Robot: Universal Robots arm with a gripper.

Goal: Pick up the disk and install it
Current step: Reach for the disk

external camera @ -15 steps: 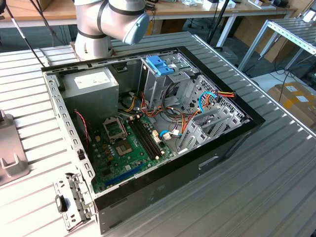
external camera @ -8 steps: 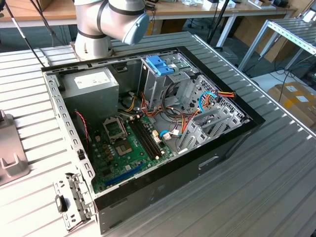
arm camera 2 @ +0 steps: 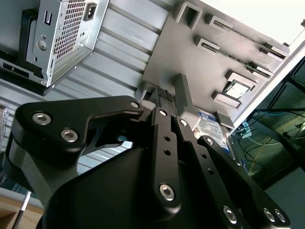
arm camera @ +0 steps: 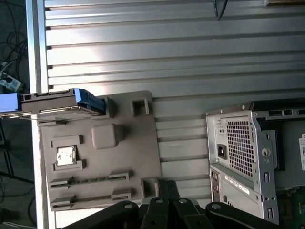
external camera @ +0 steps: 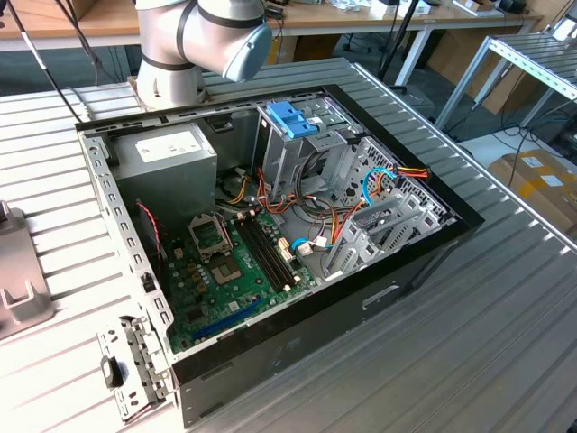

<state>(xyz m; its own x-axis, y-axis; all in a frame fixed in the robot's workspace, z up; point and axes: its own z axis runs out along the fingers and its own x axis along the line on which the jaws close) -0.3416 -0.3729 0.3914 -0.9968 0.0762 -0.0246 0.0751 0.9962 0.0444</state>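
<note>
The disk [arm camera: 57, 101] is a flat dark grey metal box with blue plastic rails. It stands on its thin edge in a slot at one end of a flat grey plastic tray [arm camera: 119, 157]. In the second wrist view the disk [arm camera 2: 212, 129] shows its white label with a blue band, partly hidden behind the black metal hand [arm camera 2: 171, 86]. The tray lies on the ribbed silver metal desk [arm camera: 167, 47], and the disk's end of it is by the desk's edge.

The hand [arm camera: 164, 182] is narrow, with its fingers close together, and it holds nothing. It is by the far side of the tray, apart from the disk. A small shiny square chip [arm camera: 66, 155] sits in a pocket of the tray.

The open black computer case [external camera: 361, 298] lies on the desk beside the tray. Inside it are a green board [external camera: 225, 280], a grey metal box with a white sticker [external camera: 171, 153] and an upright metal cage with a blue plastic top [external camera: 293, 117].
</note>
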